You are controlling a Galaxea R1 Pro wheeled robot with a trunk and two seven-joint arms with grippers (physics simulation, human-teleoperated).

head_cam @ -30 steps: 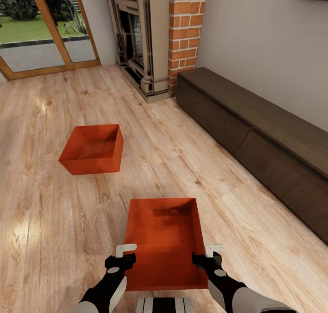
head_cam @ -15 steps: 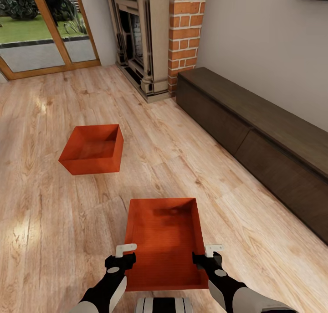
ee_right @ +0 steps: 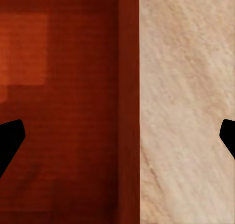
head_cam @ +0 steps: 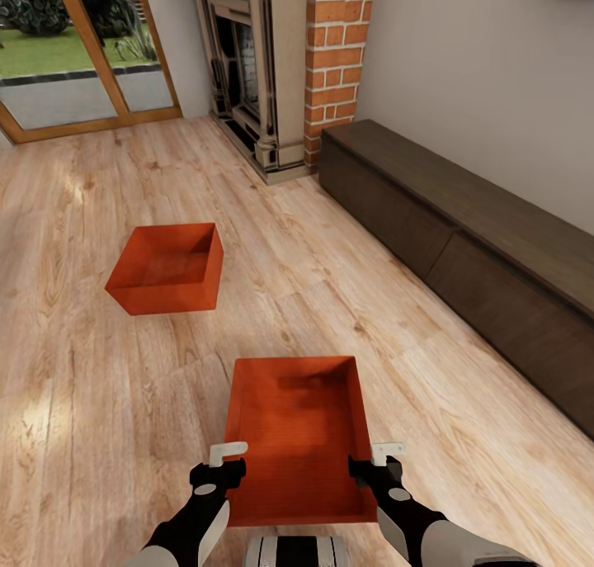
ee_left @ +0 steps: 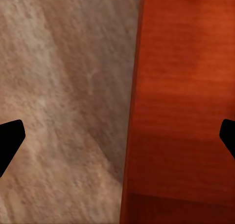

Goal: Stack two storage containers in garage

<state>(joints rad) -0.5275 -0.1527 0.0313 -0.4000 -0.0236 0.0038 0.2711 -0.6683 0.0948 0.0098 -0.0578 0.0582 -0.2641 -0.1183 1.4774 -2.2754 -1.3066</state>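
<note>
The near storage container, a red-orange lidless box, sits on the light wood floor right in front of me, between my two arms. My left gripper is open astride its left wall, one dark fingertip outside over the floor and the other inside. Over the box's right wall my right gripper stands open the same way, its pads well apart from the wall. The second storage container lies farther off to the left on the planks.
A long dark low cabinet runs along the right wall. The brick-and-dark fireplace stands at the back, and glazed wooden doors are at the back left. Open wood floor lies to the left.
The whole picture has shifted by a few pixels, so the camera moved slightly. Both grippers and the near container keep their places relative to each other.
</note>
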